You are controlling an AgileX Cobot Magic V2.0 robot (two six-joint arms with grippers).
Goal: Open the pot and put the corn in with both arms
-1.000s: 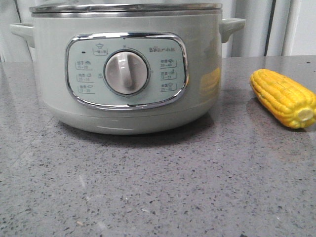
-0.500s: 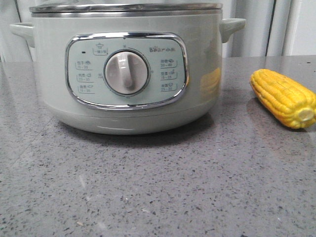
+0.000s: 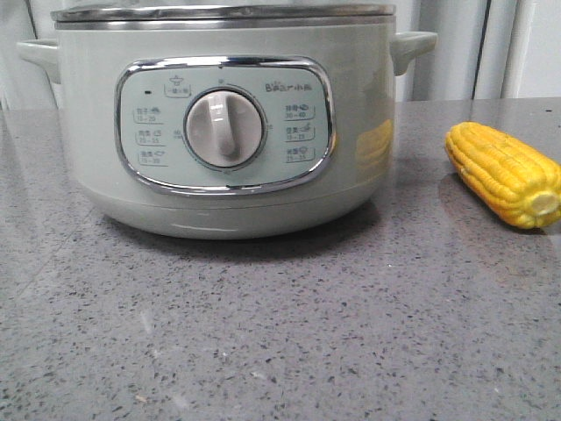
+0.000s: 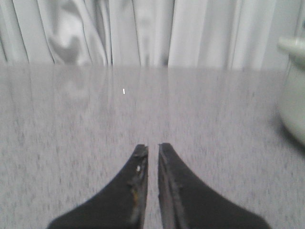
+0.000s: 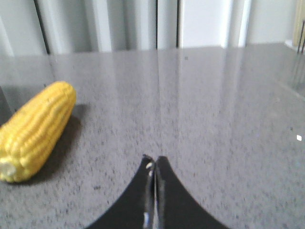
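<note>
The pot (image 3: 96, 123), a pale grey-green cooker with a chrome-framed panel and an off-white dial (image 3: 224, 128), stands on the grey table with its steel-rimmed lid (image 3: 223, 12) on top. The yellow corn (image 3: 504, 174) lies on the table to the right of the pot, pale cut end toward me. Neither gripper shows in the front view. In the left wrist view my left gripper (image 4: 153, 146) hangs over bare table, jaws nearly together and empty; the pot's edge (image 4: 293, 95) is off to its side. In the right wrist view my right gripper (image 5: 155, 158) is shut and empty, with the corn (image 5: 35, 129) apart from it.
The speckled grey tabletop (image 3: 280, 333) stretches in front of the pot. Pale curtains (image 4: 143, 33) hang behind the table's far edge. The pot's side handles (image 3: 412, 44) stick out at either side.
</note>
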